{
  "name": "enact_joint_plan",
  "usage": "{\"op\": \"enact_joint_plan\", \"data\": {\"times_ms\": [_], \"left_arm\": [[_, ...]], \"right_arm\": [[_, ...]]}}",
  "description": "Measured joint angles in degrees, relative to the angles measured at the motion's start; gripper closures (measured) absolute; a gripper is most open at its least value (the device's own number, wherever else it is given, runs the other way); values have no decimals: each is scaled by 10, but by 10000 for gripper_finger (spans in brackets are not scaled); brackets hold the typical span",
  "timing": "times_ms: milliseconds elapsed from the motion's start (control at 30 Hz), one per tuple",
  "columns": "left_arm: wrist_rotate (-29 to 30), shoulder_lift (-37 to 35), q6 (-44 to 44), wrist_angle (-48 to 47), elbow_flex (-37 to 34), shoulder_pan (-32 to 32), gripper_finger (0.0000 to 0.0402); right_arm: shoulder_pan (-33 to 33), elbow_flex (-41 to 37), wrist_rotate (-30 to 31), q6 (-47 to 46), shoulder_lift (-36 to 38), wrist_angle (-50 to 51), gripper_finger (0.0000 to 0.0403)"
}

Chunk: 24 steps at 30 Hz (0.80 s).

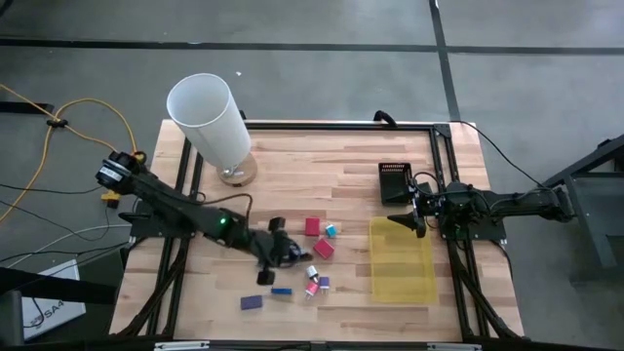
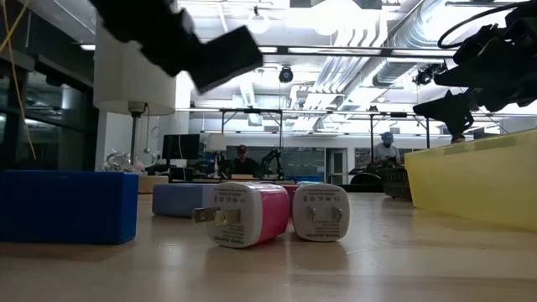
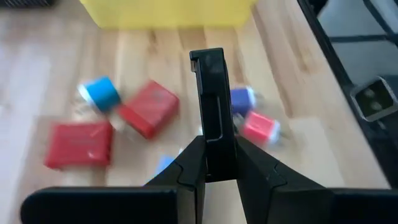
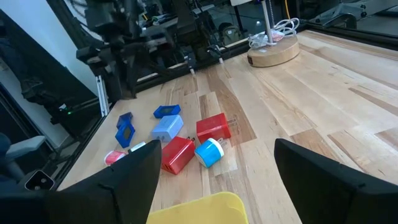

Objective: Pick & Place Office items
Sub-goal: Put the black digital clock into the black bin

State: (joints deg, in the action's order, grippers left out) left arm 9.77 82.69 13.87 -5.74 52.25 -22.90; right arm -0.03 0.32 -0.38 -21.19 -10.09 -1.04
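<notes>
The left end effector [image 1: 285, 250] is nearly closed and empty, held above the worktop [image 1: 322, 166]. The items lie scattered just beside it: red blocks [image 1: 312, 226], a cyan piece [image 1: 331, 231], blue ones [image 1: 252, 302]. The right end effector [image 1: 409, 220] hangs released over the tray's [image 1: 402, 283] far end.

My count on the surface: two red blocks [image 1: 312, 226] [image 1: 324, 249], one cyan piece [image 1: 331, 231], three plug-type pieces, one pink-and-white [image 2: 243, 214], one white and one purple. Right wrist view gives three dark blue pieces [image 4: 126, 132] and one pale blue [image 4: 166, 129]. One black box [image 1: 393, 181], one yellow tray [image 1: 402, 258], one white cylinder [image 1: 210, 122]. Two people [image 2: 242, 153] far back.
</notes>
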Motion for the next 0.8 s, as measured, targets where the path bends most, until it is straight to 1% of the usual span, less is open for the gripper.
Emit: {"op": "enact_joint_plan", "data": {"times_ms": [300, 500, 800], "left_arm": [[-1, 0, -82, 67, 0, 71, 342], [-1, 0, -123, 81, 0, 110, 342], [-1, 0, -121, 80, 0, 144, 342]], "right_arm": [[0, 0, 0, 0, 0, 0, 103], [0, 0, 0, 0, 0, 0, 103], [0, 0, 0, 0, 0, 0, 103]]}}
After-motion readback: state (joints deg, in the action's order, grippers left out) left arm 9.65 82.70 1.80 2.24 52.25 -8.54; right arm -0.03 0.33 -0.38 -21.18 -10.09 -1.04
